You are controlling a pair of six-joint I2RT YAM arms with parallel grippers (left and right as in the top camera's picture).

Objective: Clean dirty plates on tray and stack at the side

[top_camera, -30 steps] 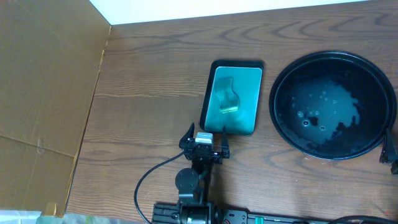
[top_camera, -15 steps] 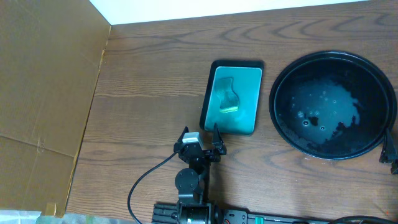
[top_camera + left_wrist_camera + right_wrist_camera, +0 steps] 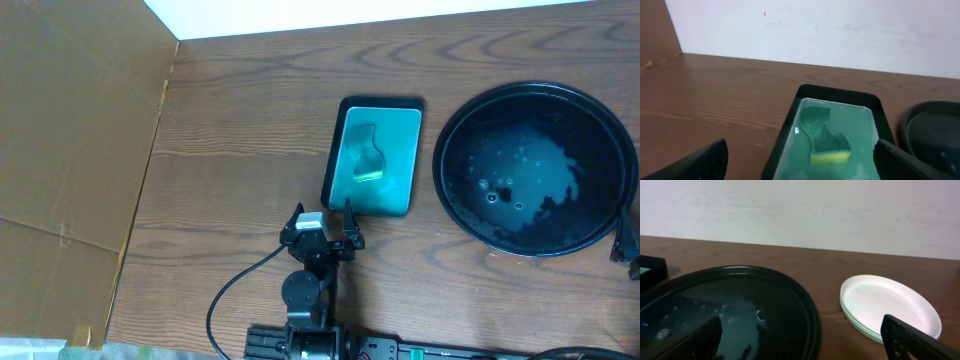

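Observation:
The large round black tray [image 3: 441, 150] lies at the right of the table, wet and glossy, with no plate on it. In the right wrist view, white plates [image 3: 890, 305] sit in a stack on the wood just right of the tray [image 3: 807, 312]; the overhead view cuts them off. My right gripper [image 3: 802, 347] hangs open over the tray's right rim, nothing between its fingers. My left gripper [image 3: 322, 228] stands open at the near end of the small teal tray [image 3: 413, 160], facing the green and yellow sponge [image 3: 827, 139] lying in it. It holds nothing.
A brown cardboard panel [image 3: 70, 160] covers the left side. A black cable [image 3: 235, 290] loops from the left gripper's wrist down to the front edge. Only a dark piece of the right arm [image 3: 629, 243] shows at the overhead view's right edge.
My left gripper drew back slightly toward the front edge and a little left, away from the teal tray, then held still. The right arm has not moved.

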